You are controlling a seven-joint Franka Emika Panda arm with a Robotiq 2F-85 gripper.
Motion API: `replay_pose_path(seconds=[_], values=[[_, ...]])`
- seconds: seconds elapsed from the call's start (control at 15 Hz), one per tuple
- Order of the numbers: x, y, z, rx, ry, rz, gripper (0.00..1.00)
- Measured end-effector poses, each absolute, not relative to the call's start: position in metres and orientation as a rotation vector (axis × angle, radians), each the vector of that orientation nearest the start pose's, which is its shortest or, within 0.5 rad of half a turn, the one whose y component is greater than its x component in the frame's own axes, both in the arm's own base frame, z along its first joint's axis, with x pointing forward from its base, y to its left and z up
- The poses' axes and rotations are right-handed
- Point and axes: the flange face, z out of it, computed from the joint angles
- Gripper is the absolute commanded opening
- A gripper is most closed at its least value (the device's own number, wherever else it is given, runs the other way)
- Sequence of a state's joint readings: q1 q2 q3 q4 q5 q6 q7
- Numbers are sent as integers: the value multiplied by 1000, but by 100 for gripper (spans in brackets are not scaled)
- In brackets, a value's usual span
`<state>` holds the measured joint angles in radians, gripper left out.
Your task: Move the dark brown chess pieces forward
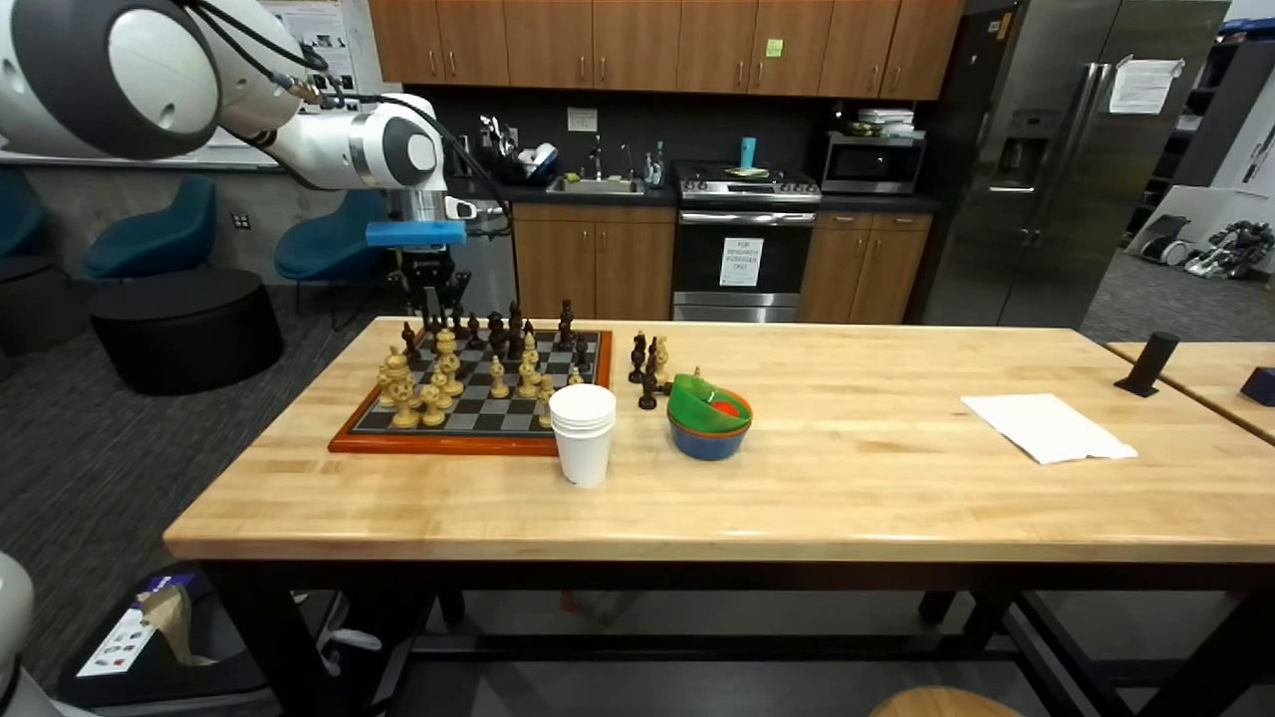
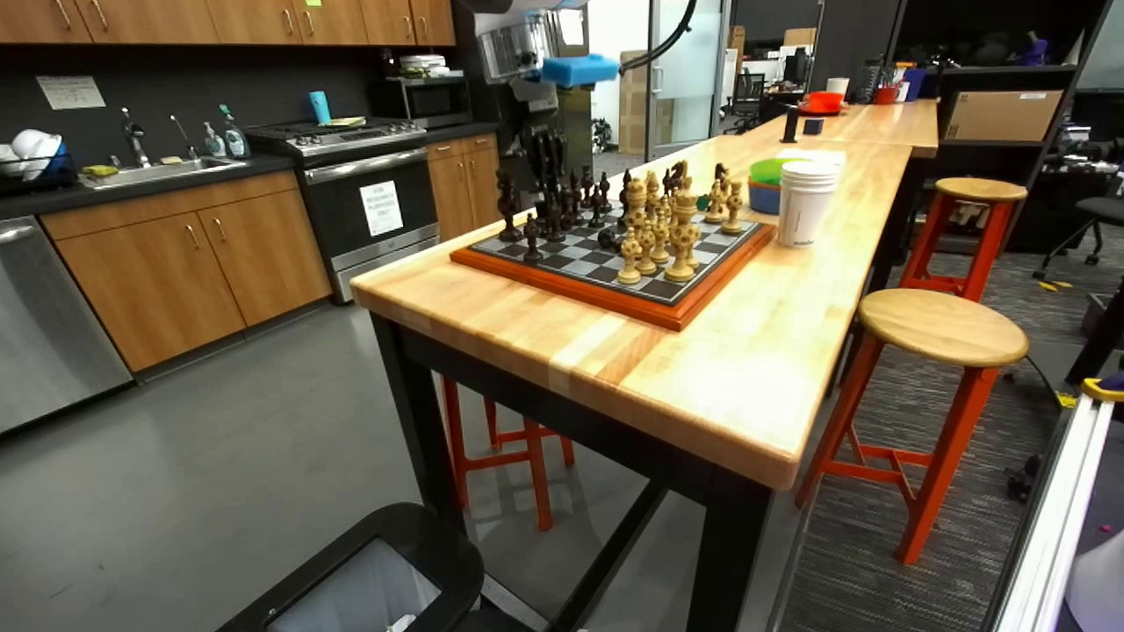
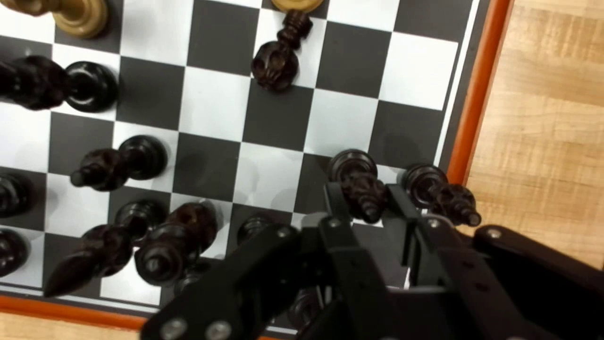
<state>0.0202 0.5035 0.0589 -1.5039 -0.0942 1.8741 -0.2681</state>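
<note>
- Jaws: clenched on one dark brown chess piece, a finger against each side. You have it upright at the chessboard, near its rim; whether its base touches the squares, you cannot tell.
- Just outside your grip, nearer the chessboard's rim, you see a neighbouring dark piece, standing.
- Most other dark brown pieces stand on your jaws' side of the chessboard; one lying figure rests on the chessboard, just beside a tan piece.
- Tan pieces stand mostly on the chessboard's half away from your jaws.
- On the bench, just beside the chessboard, you find more dark figures with tan ones.
- White cups, stacked, stand just beside a chessboard corner in both exterior views.
- Farther from the chessboard you have a tilted green bowl sitting in a blue bowl.
</note>
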Motion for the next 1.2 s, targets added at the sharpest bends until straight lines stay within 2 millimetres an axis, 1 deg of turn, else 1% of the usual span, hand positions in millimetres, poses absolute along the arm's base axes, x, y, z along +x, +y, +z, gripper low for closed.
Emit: replay_pose_path(seconds=[0.47, 0.87, 0.93, 1.07, 1.2], values=[[660, 37, 362, -3131, -550, 265, 6], [657, 34, 355, -3128, -541, 263, 6], [657, 33, 354, -3128, -540, 261, 47], [657, 33, 353, -3129, -539, 252, 55], [657, 32, 352, -3129, -538, 245, 66]])
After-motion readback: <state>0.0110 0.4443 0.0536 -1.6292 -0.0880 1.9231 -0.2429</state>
